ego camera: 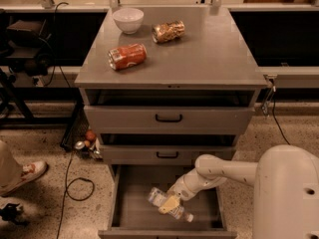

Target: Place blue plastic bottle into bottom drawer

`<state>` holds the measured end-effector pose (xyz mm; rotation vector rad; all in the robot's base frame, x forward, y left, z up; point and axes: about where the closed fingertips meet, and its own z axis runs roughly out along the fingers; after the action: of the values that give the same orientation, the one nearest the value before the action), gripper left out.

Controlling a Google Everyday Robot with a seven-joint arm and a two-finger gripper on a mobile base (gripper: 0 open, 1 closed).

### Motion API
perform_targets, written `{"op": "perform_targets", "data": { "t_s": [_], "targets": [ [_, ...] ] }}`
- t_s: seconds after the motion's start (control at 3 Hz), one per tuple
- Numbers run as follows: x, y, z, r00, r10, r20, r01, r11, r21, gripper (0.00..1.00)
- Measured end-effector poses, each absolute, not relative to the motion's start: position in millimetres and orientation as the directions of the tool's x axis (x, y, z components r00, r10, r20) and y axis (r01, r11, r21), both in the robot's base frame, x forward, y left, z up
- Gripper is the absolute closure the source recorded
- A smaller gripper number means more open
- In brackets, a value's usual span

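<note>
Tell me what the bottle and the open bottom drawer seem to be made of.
The blue plastic bottle looks like clear, shiny plastic with a pale label. The bottom drawer seems grey painted metal, matte, with thin flat walls. The gripper is at the bottle, inside that drawer.

Tool (170,203) in open bottom drawer (131,204), over bottle (157,198); bare floor left.

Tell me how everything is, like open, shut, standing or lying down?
bottom drawer: pulled open.
blue plastic bottle: lying on its side inside it.
gripper: down in the drawer, at the bottle.
top drawer: pushed in.
middle drawer: pushed in.
red can: lying on its side.
gold can: lying on its side.
white bowl: upright.
</note>
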<state>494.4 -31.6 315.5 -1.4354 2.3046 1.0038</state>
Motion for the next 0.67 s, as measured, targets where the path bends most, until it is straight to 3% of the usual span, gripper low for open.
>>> {"op": "perform_targets", "data": {
  "t_s": [0.67],
  "targets": [
    [507.6,-36.6,308.5,-0.478,-0.667,-0.572,-0.876,0.308,0.372,1.00]
  ]
}}
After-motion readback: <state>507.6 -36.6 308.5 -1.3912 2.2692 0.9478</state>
